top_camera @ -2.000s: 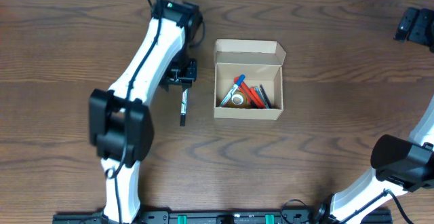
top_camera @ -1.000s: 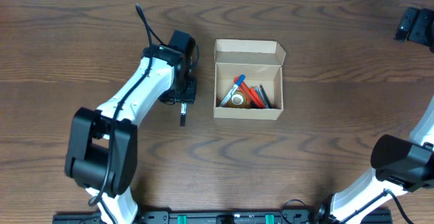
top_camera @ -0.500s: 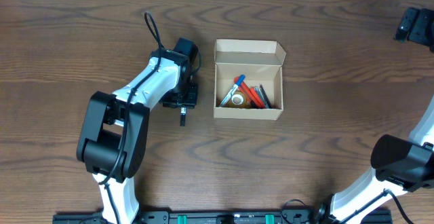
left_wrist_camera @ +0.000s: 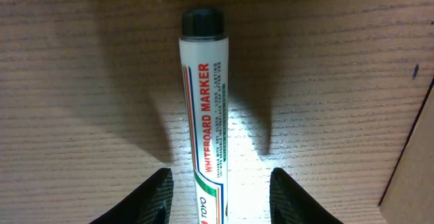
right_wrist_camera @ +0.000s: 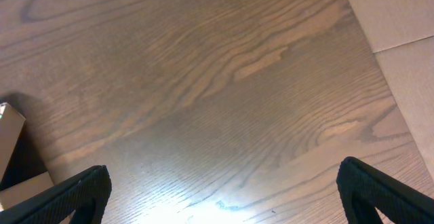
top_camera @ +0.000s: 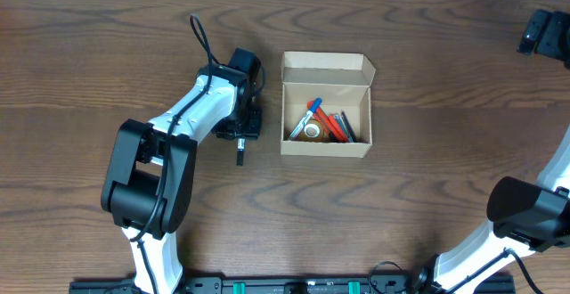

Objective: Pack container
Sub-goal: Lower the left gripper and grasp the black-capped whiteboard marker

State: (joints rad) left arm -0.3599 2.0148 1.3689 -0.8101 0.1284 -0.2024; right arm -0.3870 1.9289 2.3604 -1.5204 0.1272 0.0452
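**Left wrist view.** My left gripper (left_wrist_camera: 218, 183) straddles the whiteboard marker (left_wrist_camera: 203, 102), its fingers apart on either side and not yet pinching, lined up for a crosswise grasp. The container (top_camera: 326, 107) stands lid-open at 3 o'clock, ready to receive it. My right gripper (right_wrist_camera: 224, 197) hangs spread wide out of this view.

Your right gripper (right_wrist_camera: 229, 187): jaws spread wide, black fingertips (right_wrist_camera: 85, 191) at the lower corners, nothing between. Below you, dark wood-grain table (right_wrist_camera: 203, 81). Tan cardboard corner (right_wrist_camera: 15, 161) at left edge, identity unclear. Pale tan surface (right_wrist_camera: 400, 34) top right.
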